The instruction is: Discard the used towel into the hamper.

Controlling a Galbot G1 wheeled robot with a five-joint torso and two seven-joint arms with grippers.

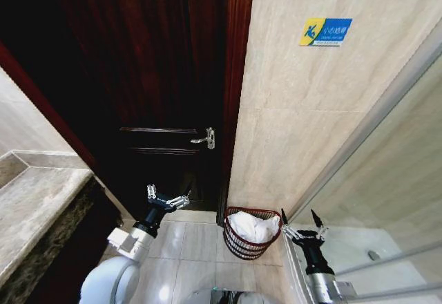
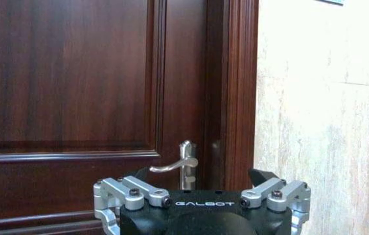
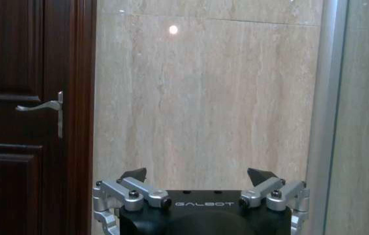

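Reading GALBOT on their housings, both tools, left (image 1: pixel 168 199) and right (image 1: pixel 302 222), hang spread apart beside the towel-filled hamper (image 1: pixel 243 246).

Hamper (image 1: pixel 252 233) on floor by tiled wall, white towel (image 1: pixel 253 226) inside. Left gripper (image 1: pixel 168 199) spread wide, empty, left of it nr dark door. Right gripper (image 1: pixel 302 224) spread, just right of hamper.

Dim door (image 1: pixel 138 76), glare on wall tile (image 3: pixel 173 30), wide-angle edge warp.
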